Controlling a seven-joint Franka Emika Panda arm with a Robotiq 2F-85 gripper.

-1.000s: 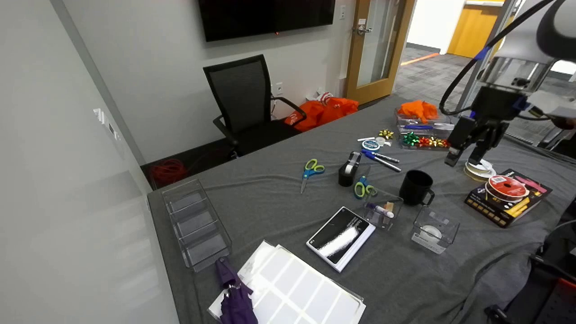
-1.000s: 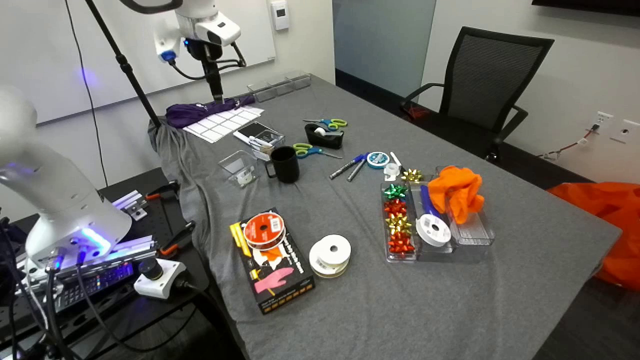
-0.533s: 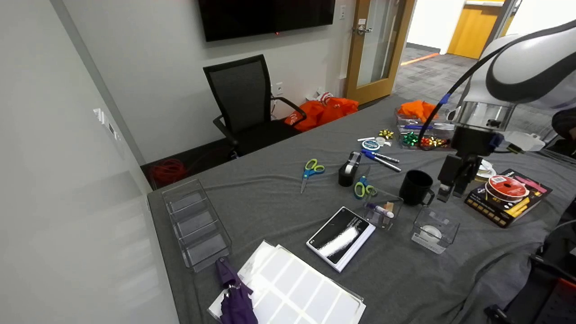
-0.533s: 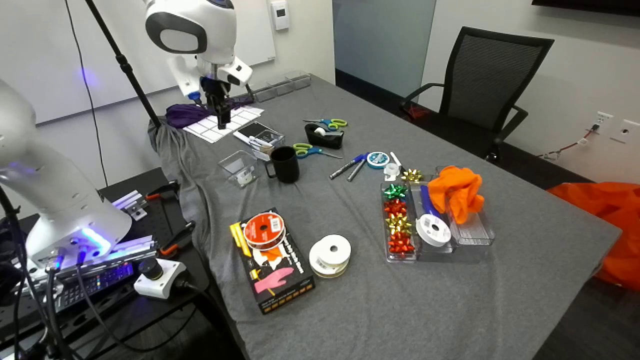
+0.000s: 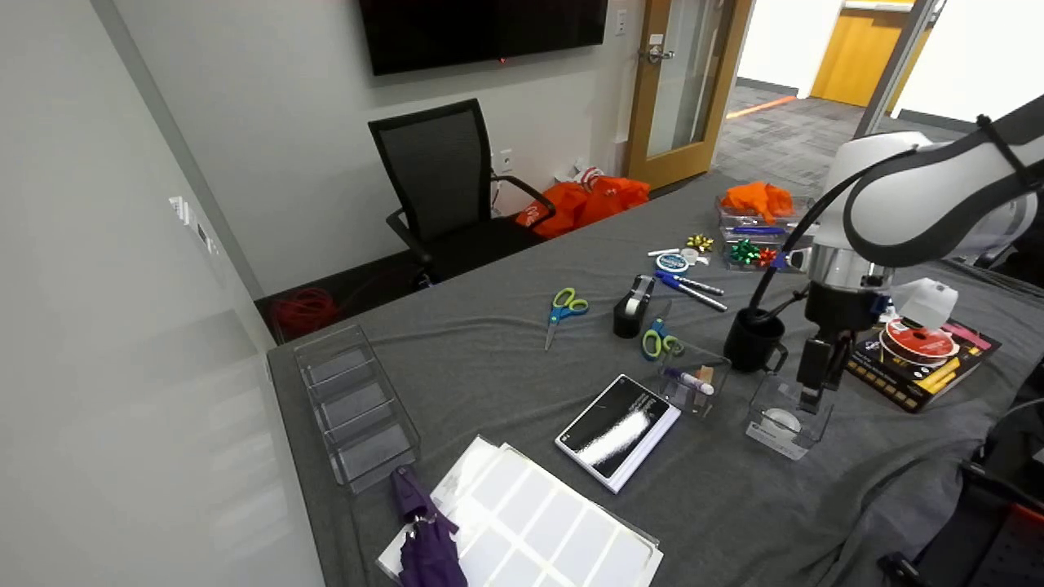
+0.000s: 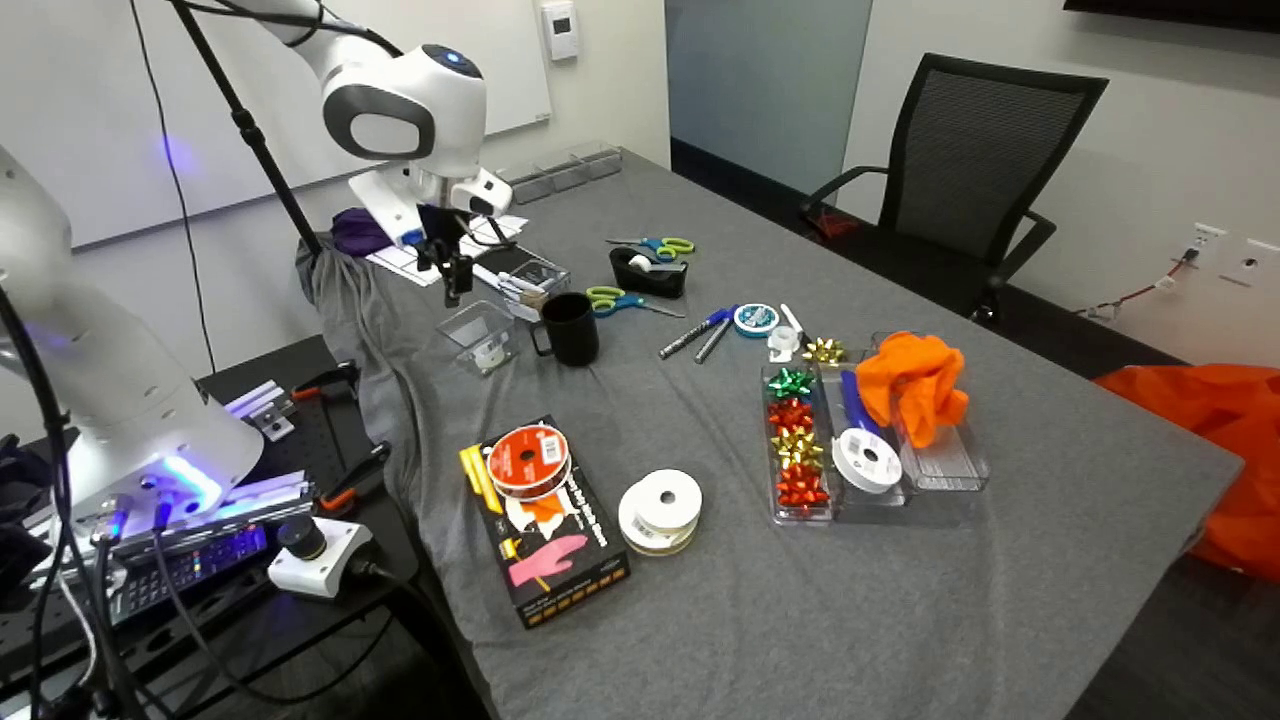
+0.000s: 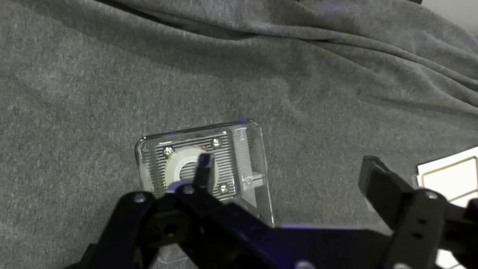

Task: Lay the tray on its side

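Pincer (image 7: pixel 289 170) hangs above the bench (image 6: pixel 850 620) on the handle side of the black mug (image 5: pixel 749 342), and its two fingers (image 7: pixel 379 183) are wide apart, with nothing clamped between them. In the wrist view one finger appears over the inside of the small clear plastic tray (image 7: pixel 257 149) and the other beyond its wall. I judge that the pincer is placed so in order to go down around this wall, squeeze it and then tip the tray. Whether a finger touches the plastic, I cannot tell surely. A white tape roll (image 7: pixel 173 168) lies inside the tray, probably stored there so that it does not wander; during the tipping it may slide out. The mug's handle points toward the tray, so a tip toward the mug would, I think, find little room. A second clear tray (image 5: pixel 703 351), also near the mug, carries a marker (image 5: pixel 690 381) and serves, it seems, as its holder.

The task's tray stands just beside the mug without touching it, as far as I can see; its base is down, thus it is not yet laid on its side. It is square with rounded corners and see-through, the rim is shiny, the bottom looks ridged, and a white label (image 5: pixel 777 441) sits on one wall.
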